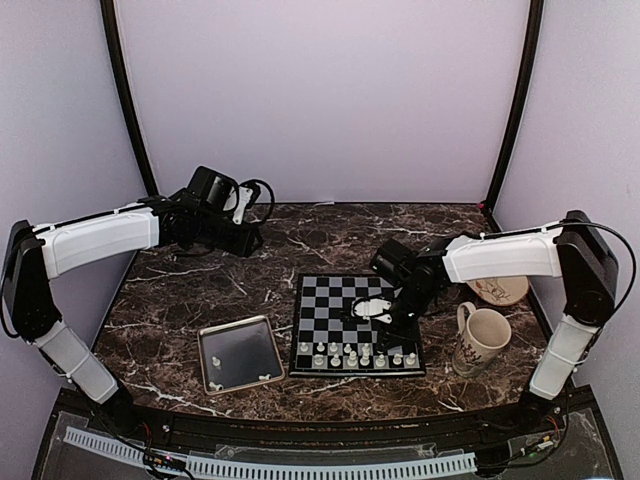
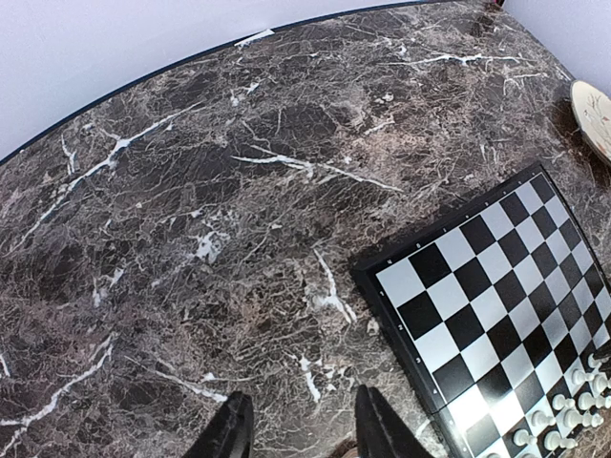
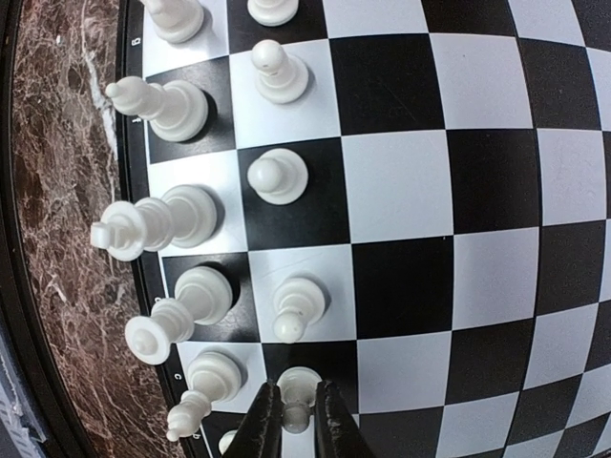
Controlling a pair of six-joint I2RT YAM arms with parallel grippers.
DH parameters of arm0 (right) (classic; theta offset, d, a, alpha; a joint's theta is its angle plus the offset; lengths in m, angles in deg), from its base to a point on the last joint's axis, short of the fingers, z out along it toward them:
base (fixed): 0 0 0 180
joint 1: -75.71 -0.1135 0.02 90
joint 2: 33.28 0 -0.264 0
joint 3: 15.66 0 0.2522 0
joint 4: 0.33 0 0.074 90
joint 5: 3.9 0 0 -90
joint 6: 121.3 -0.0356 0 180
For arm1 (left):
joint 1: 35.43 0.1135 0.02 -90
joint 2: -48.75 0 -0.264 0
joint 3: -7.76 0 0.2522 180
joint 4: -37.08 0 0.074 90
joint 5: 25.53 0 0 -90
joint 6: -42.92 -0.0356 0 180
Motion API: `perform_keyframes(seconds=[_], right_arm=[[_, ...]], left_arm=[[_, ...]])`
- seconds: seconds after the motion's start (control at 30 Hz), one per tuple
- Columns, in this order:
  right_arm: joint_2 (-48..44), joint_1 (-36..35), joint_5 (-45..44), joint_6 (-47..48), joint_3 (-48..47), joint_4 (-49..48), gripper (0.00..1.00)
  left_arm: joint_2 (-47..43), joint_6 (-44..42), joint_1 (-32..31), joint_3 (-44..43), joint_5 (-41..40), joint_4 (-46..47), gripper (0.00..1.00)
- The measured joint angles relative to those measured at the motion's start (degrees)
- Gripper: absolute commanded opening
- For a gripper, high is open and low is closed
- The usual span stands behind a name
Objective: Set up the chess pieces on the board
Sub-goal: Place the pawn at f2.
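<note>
Chess pieces (image 1: 355, 355) stood upright in two rows along the near edge of the board (image 1: 345, 295), long axes vertical, heads up. The top view gave them only as white dots. The right wrist view showed shapes: taller figures in the row on the board's rim, pawns one row in, the tall ones splayed toward the rim by the lens.

Right gripper (image 3: 298, 405) was down over the board at the pawn row, jaws narrow. One pawn (image 3: 298, 380) stood between the fingers (image 3: 260, 425), base on the board, its axis running along the gripper's. Couldn't tell if the pads were pressing it or just flanking it.

Left gripper (image 2: 304, 441) hung over bare bench (image 2: 191, 239) off the board's far-left corner, jaws partly apart, nothing between them. Only the left wrist view showed that gap.

Only the top view showed the tray (image 1: 232, 325) left of the board, with a couple of small whitish bits in it, and the mug (image 1: 482, 338) right of the board.
</note>
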Motion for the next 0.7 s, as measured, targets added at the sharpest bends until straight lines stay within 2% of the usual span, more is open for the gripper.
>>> perform_keyframes(seconds=[0.43, 0.7], right_arm=[[-0.98, 0.09, -0.02, -0.28, 0.0, 0.33, 0.26], [-6.95, 5.35, 4.61, -0.24, 0.0, 1.53, 0.26]], left_arm=[[0.39, 0.04, 0.0, -0.17, -1.18, -0.85, 0.4], [1.05, 3.91, 0.0, -2.67, -3.93, -8.79, 0.37]])
